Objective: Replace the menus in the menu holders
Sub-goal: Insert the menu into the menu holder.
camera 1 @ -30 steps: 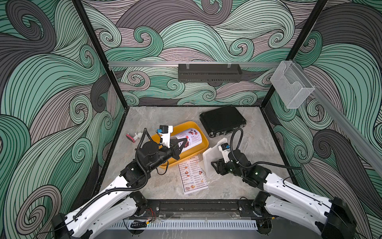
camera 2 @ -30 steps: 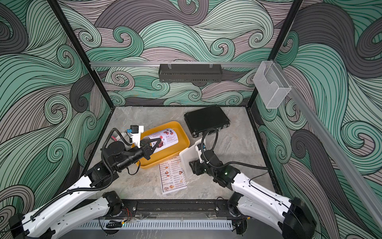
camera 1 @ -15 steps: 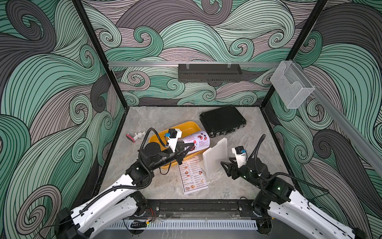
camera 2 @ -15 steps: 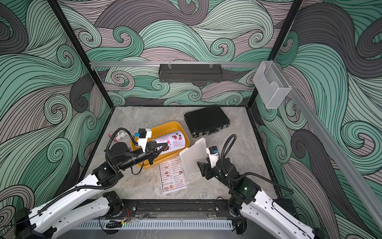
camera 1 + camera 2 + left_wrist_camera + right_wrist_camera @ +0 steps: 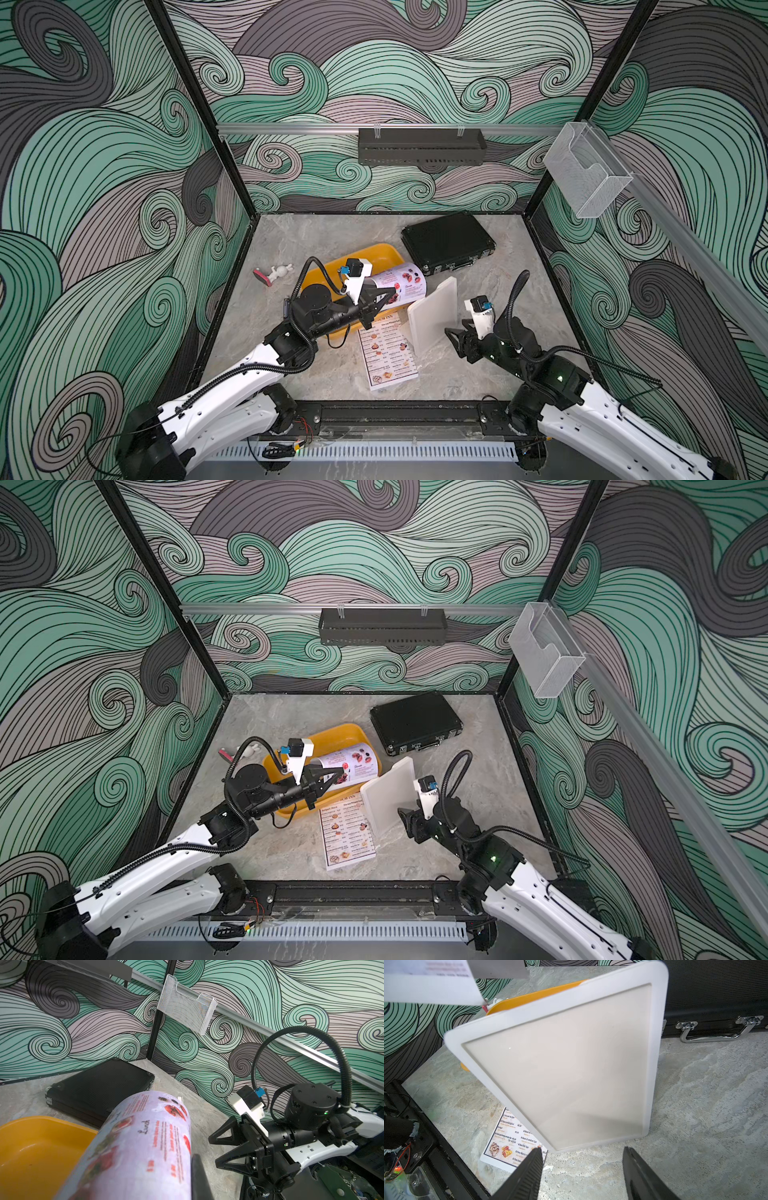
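Note:
The pinkish SPECIAL MENU (image 5: 401,282) (image 5: 359,762) curls into a roll above the yellow tray, with my left gripper (image 5: 384,297) (image 5: 334,773) shut on its near edge. In the left wrist view the roll (image 5: 145,1136) fills the foreground beside one dark finger (image 5: 198,1176). The milky-white menu holder (image 5: 432,313) (image 5: 388,796) (image 5: 571,1064) stands upright and blank just right of it. The DIM SUM INN menu (image 5: 386,357) (image 5: 508,1142) lies flat in front of the holder. My right gripper (image 5: 455,343) (image 5: 581,1148) is open just short of the holder's foot, not touching it.
A yellow tray (image 5: 332,274) sits under the left gripper. A shut black case (image 5: 449,245) lies behind the holder. A small white figure (image 5: 274,274) lies at the left wall. On the walls hang a clear box (image 5: 586,170) and a black rack (image 5: 419,145).
My left gripper has carried the curled SPECIAL MENU to the right, toward the holder. My right arm has swung to the right and backed its open gripper off the holder.

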### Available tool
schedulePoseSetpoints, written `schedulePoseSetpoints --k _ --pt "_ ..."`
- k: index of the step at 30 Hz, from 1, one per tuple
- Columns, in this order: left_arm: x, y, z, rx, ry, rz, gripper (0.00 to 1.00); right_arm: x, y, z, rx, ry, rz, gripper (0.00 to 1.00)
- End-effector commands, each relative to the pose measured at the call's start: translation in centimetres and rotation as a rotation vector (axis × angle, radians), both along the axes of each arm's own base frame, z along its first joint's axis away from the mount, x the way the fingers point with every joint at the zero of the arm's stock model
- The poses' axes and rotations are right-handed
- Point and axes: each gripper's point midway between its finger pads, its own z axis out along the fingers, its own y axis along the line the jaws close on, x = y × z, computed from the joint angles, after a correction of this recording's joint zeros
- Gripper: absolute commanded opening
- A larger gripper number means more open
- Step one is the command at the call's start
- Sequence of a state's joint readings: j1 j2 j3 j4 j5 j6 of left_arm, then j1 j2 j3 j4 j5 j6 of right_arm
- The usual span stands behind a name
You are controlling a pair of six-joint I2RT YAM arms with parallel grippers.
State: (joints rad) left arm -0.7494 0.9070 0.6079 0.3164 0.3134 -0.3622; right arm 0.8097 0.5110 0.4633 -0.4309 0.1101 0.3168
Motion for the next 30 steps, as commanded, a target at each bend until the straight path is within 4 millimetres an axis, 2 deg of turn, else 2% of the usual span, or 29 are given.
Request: schedulePoseSetpoints --k 1,11,19,30 --pt "-0.2 -0.5 0.5 -0.04 0.009 -0.022 0.0 0.1 -0.1 0.8 -0.002 -0.019 -0.004 0.65" --pt "-0.1 -0.5 -0.4 -0.054 0.061 -0.012 0.0 0.1 -0.1 0.8 -0.004 -0.018 -0.003 0.65" --pt "0.4 0.2 0.7 -0.157 0.105 0.035 0.0 0.1 0.0 1.1 0.0 -0.022 0.0 0.65" --pt "0.5 1.6 -0.3 -0.185 0.169 0.105 0.0 0.2 0.2 1.2 0.0 -0.021 0.007 0.65"
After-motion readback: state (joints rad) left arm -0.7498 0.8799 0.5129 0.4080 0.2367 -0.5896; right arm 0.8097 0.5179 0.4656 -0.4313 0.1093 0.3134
